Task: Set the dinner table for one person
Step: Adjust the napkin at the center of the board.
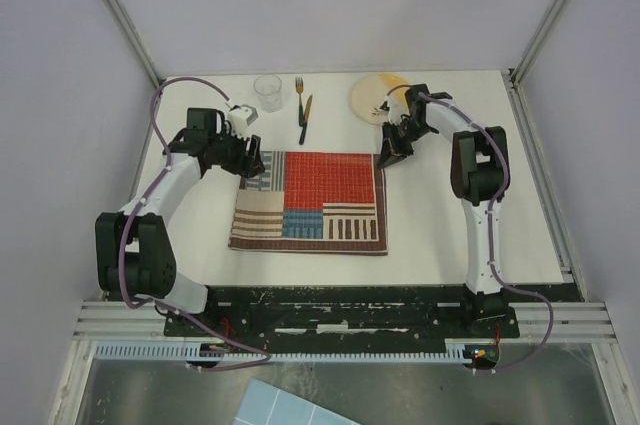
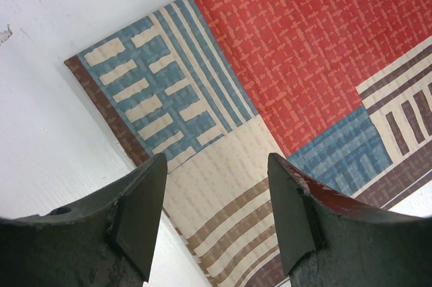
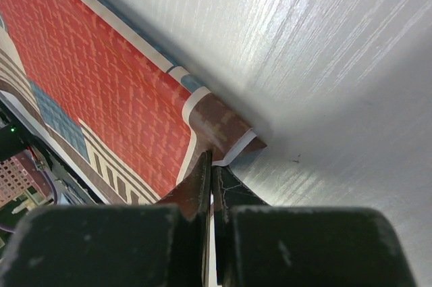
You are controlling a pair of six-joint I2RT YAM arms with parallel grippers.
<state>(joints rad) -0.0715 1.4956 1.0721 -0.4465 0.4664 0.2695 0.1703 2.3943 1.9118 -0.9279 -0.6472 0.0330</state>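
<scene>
The white dinner table (image 1: 440, 230) carries a red, blue and beige patchwork placemat (image 1: 320, 200) at its middle. My right gripper (image 1: 388, 158) is shut on the placemat's far right corner; in the right wrist view the pinched brown corner (image 3: 219, 125) curls up off the table (image 3: 324, 64) between my closed fingers (image 3: 211, 169). My left gripper (image 1: 252, 167) is open and empty, hovering just above the placemat's far left corner (image 2: 270, 64), its fingertips (image 2: 216, 165) over the beige striped patch.
At the back of the table stand a clear glass (image 1: 267, 91), a gold fork (image 1: 298, 93) beside a dark-handled knife (image 1: 304, 120), and a pale yellow plate (image 1: 372, 97) just behind my right arm. White walls enclose the sides.
</scene>
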